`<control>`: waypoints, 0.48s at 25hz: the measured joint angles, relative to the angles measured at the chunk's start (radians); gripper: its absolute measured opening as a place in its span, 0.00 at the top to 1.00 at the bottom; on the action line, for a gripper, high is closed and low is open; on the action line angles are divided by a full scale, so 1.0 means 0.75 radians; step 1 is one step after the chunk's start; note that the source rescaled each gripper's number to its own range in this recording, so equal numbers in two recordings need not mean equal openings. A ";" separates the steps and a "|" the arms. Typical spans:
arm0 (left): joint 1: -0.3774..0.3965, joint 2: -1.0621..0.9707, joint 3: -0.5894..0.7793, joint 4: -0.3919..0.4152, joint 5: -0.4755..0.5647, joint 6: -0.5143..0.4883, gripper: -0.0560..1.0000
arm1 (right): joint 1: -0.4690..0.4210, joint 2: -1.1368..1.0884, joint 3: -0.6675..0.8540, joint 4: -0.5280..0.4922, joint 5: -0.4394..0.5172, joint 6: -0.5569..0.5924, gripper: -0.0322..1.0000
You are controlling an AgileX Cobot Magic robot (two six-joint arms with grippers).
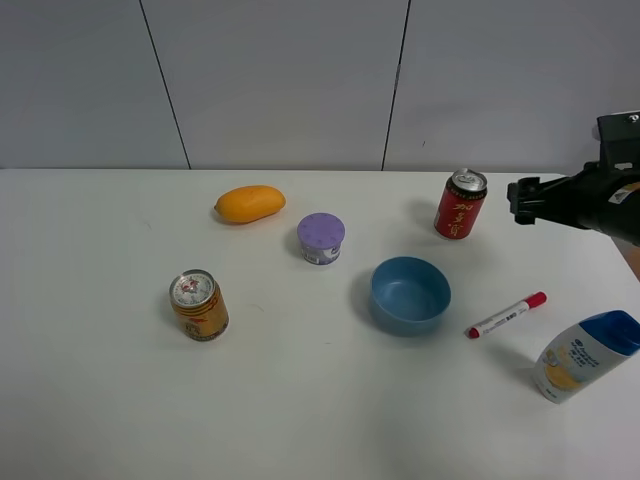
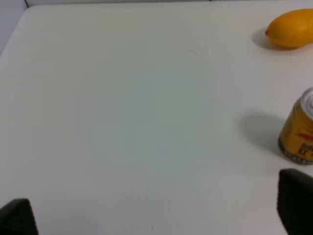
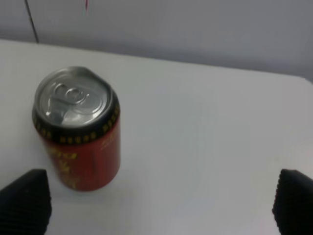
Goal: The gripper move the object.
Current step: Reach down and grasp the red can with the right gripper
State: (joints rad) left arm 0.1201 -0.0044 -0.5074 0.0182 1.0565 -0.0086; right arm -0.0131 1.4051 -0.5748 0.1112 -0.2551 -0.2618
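Observation:
The red drink can [image 1: 460, 205] with yellow characters and a silver top stands upright at the back right of the white table [image 1: 300, 400]. My right gripper [image 1: 520, 201] hangs just to the right of it, apart from it, open and empty. In the right wrist view the can [image 3: 78, 132] stands ahead of the gripper [image 3: 156, 208], off toward one fingertip [image 3: 24, 203], not between the jaws. My left gripper [image 2: 156, 213] is open and empty over bare table; it does not show in the exterior high view.
A gold-yellow can [image 1: 199, 305] stands front left and shows in the left wrist view [image 2: 298, 132]. A mango [image 1: 250, 203], a purple-lidded tub [image 1: 321, 238], a blue bowl [image 1: 378, 297], a red-capped marker [image 1: 507, 315] and a shampoo bottle [image 1: 585, 355] lie around.

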 joint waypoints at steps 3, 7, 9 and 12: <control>0.000 0.000 0.000 0.000 0.000 0.000 0.00 | 0.000 0.040 0.029 -0.041 -0.118 0.025 0.24; 0.000 0.000 0.000 0.000 0.000 0.000 0.00 | 0.000 0.190 0.032 -0.114 -0.254 0.036 0.24; 0.000 0.000 0.000 0.000 0.000 0.000 0.00 | 0.006 0.279 0.033 -0.148 -0.339 0.057 0.24; 0.000 0.000 0.000 0.000 0.000 0.000 0.00 | 0.034 0.385 0.033 -0.230 -0.472 0.124 0.24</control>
State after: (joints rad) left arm 0.1201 -0.0044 -0.5074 0.0182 1.0565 -0.0086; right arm 0.0126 1.6941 -0.5500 -0.0613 -0.6091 -0.1686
